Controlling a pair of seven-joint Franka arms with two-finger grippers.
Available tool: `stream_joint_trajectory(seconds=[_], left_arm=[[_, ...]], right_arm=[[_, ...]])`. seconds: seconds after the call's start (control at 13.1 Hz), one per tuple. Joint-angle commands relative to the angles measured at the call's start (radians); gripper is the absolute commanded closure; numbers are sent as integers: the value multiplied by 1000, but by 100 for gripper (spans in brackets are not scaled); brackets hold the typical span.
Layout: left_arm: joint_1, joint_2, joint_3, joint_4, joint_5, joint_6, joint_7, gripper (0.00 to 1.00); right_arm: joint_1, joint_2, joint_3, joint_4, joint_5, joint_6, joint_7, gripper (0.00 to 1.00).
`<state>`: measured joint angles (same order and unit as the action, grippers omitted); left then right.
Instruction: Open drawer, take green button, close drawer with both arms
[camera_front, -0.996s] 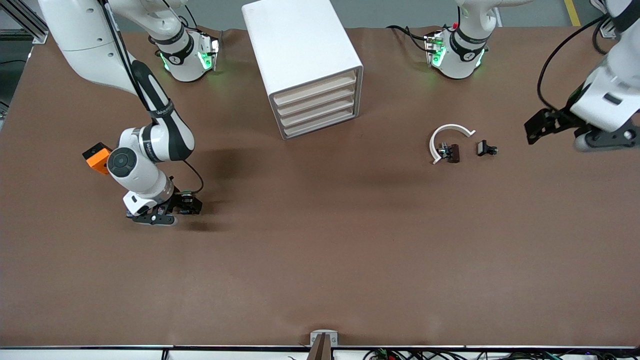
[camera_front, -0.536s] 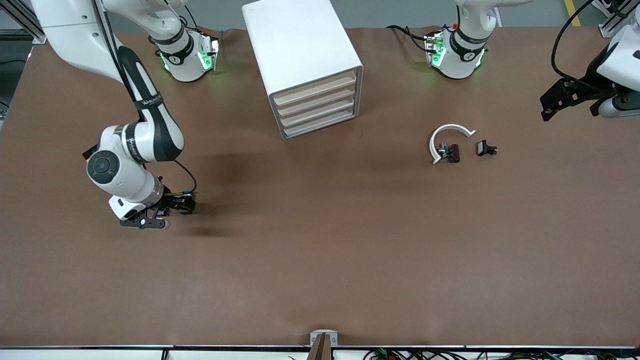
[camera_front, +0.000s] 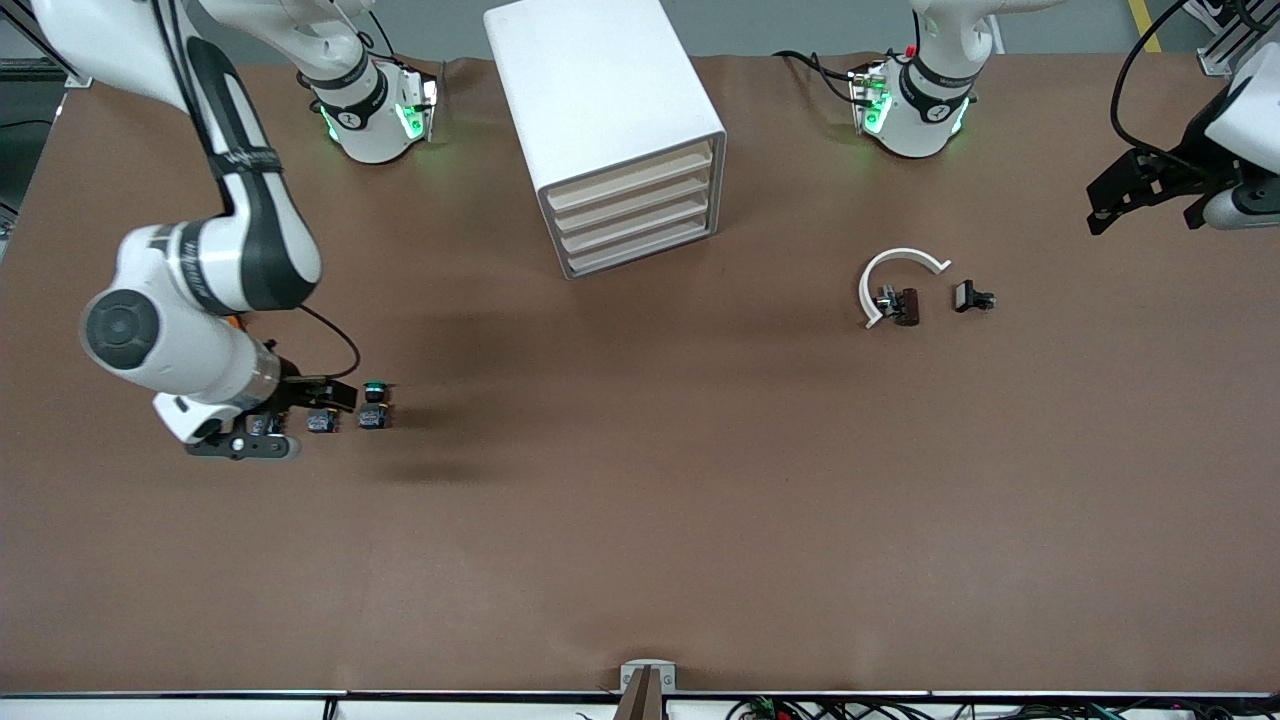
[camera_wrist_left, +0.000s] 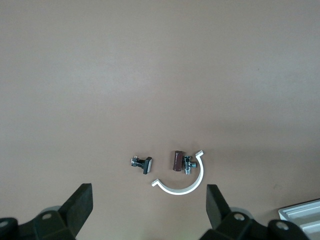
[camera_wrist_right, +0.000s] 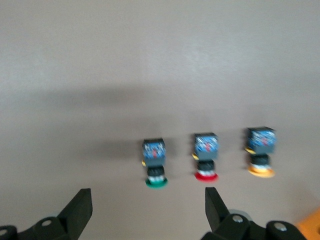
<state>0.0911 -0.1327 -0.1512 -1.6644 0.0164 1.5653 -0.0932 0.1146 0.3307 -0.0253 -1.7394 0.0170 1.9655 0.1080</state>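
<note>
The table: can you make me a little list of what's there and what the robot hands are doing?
cabinet: white, four drawers, all shut
third drawer: shut
green button: on the table, last in a row with red button and yellow button
right gripper: open, empty, well up over the table by the buttons
left gripper: open, empty, over the left arm's end of the table
white clip: curved, beside two small dark parts

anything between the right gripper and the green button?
Nothing visible. The right gripper, fingers open, hangs over bare table beside the green button. The red-capped button and yellow-capped button sit past it in the row.
</note>
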Motion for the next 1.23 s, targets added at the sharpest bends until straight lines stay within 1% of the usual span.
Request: stream_joint_trajectory(seconds=[0.0, 0.15, 0.31, 0.46, 0.54, 0.61, 0.77, 0.92, 1.0, 1.15], left_arm=[[18, -27, 4, -26, -39, -5, 29, 0], [15, -24, -4, -25, -41, 1, 29, 0], [15, -25, -7, -25, -39, -4, 30, 0], [16, -25, -5, -15, -39, -16, 32, 0], [16, -25, -5, -15, -39, -17, 30, 0], [16, -24, -5, -15, -39, -17, 30, 0], [12, -19, -8, -15, -36, -17, 27, 0], [10, -19, -24, -15, -30, -17, 20, 0], [10, -21, -27, -15, -29, -17, 16, 0], [15, -22, -27, -15, -27, -19, 12, 0]], right_arm=[[-47, -1, 13, 137, 0, -175, -86, 0], [-65, -1, 11, 237, -20, -296, -99, 0], [-70, -24, 10, 323, -38, -414, -93, 0], [-73, -22, 10, 469, -100, -586, -99, 0], [-87, -24, 10, 524, -103, -632, -100, 0], [-105, -25, 13, 550, -103, -646, -100, 0], [-107, -33, 15, 552, -92, -649, -71, 0], [-104, -99, 24, 546, -77, -655, -36, 0], [-93, -140, 24, 537, -80, -684, -31, 0], [-99, -174, 18, 518, -72, -712, -24, 0]])
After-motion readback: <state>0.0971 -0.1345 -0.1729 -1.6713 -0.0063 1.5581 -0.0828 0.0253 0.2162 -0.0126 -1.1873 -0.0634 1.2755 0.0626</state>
